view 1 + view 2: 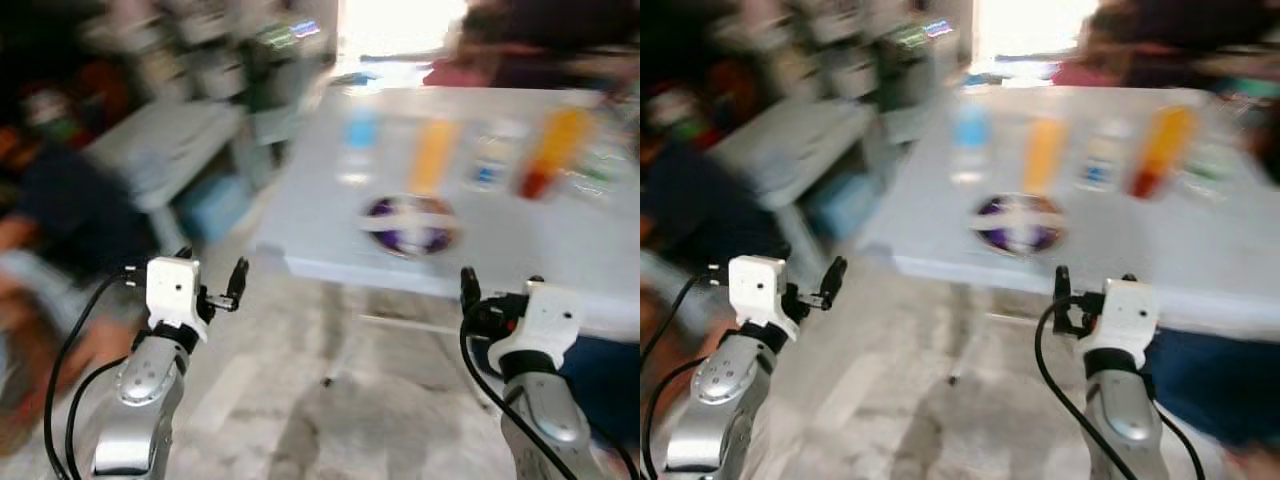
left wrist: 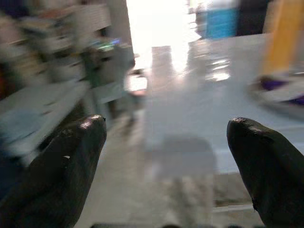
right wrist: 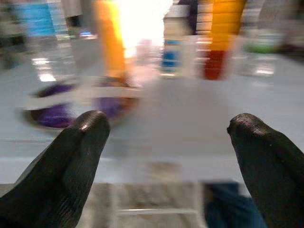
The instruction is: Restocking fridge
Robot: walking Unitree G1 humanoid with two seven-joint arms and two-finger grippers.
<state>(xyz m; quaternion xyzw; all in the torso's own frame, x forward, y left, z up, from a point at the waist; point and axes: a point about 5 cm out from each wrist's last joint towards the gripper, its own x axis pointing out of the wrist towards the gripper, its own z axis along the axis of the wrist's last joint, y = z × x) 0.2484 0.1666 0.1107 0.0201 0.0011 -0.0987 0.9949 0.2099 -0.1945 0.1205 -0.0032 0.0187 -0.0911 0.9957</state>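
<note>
A white table (image 1: 330, 235) stands ahead, blurred by motion. On it are a blue-labelled water bottle (image 1: 360, 135), an orange bottle (image 1: 433, 155), a small white-and-blue bottle (image 1: 492, 160), an orange bottle with a red base (image 1: 553, 150) and a round purple-and-white container (image 1: 410, 222). My left gripper (image 2: 166, 156) is open and empty, held before the table's left corner. My right gripper (image 3: 166, 156) is open and empty, facing the table's front edge and the purple container (image 3: 80, 102).
A person in dark clothing (image 1: 70, 215) sits at the left. Shelves with clutter (image 1: 200, 50) and a grey bench (image 1: 170, 140) stand at the back left. A blue object (image 1: 600, 380) lies under the table at the right. Pale stone floor (image 1: 330, 410) lies in front.
</note>
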